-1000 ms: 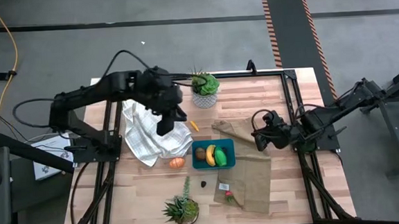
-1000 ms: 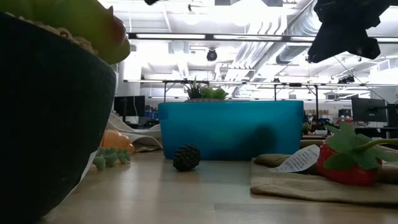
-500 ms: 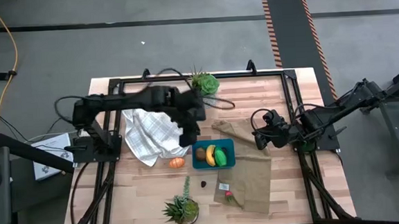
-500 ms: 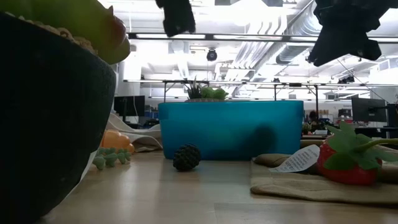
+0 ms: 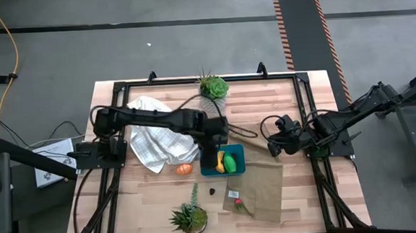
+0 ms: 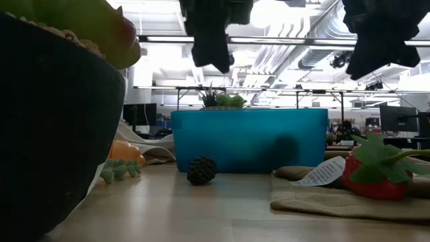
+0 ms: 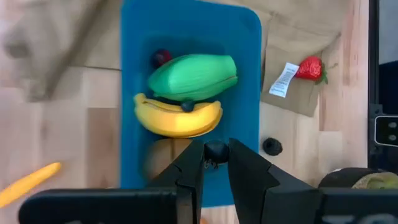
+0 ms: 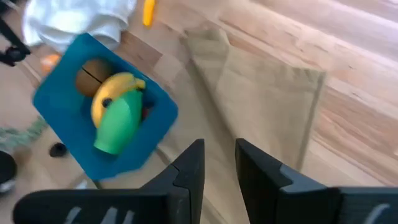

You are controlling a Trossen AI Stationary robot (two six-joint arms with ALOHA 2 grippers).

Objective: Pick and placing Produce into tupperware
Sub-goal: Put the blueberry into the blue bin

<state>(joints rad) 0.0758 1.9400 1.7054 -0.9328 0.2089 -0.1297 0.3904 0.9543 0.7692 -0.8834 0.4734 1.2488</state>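
Left gripper arrived over tupperware, small dark piece between fingers.

My left arm reaches from the left edge across the middle of the table, elbow nearly straight, wrist turned down so my left pincer points at the table surface. Its two dark fingers stand close together, pinching a small dark round thing between the tips (what it is, I cannot tell). My right arm waits folded at the right side, its right pincer raised, fingers slightly parted and holding nothing.
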